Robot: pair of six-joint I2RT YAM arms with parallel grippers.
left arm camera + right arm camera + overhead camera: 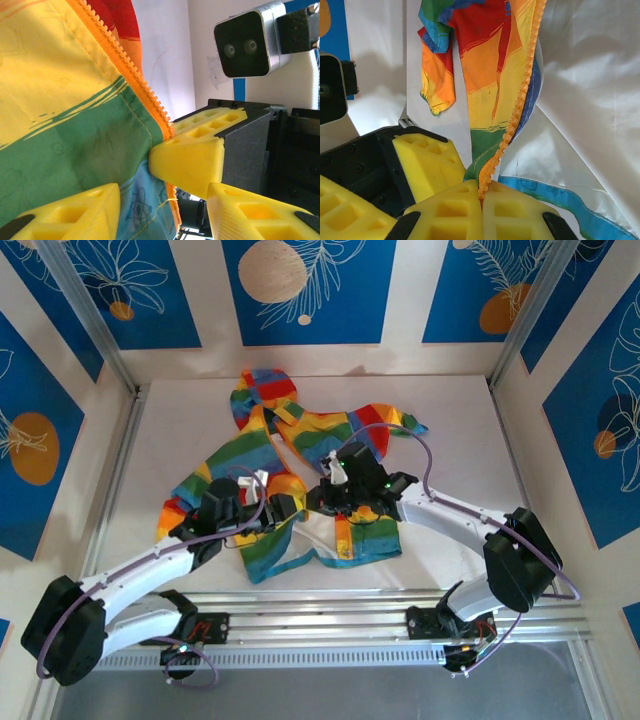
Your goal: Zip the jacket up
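The rainbow-striped jacket (255, 455) lies crumpled in the middle of the table, hood at the far side, white lining showing at its near hem. My right gripper (325, 495) (482, 192) is shut on the jacket's orange zipper (520, 105) edge near the green stripe and holds it lifted. My left gripper (290, 508) (164, 200) is open right beside it. Its two yellow fingers stand apart on either side of the jacket's (65, 125) blue hem and zipper (130, 70). A right-gripper finger (185, 160) sits between them, pressed against the zipper edge.
A white cloth covers the table (460, 440). A metal rail (330, 605) runs along the near edge by the arm bases. Blue patterned walls (310, 290) close in the back and sides. The right wrist's camera (247, 45) is close above my left gripper.
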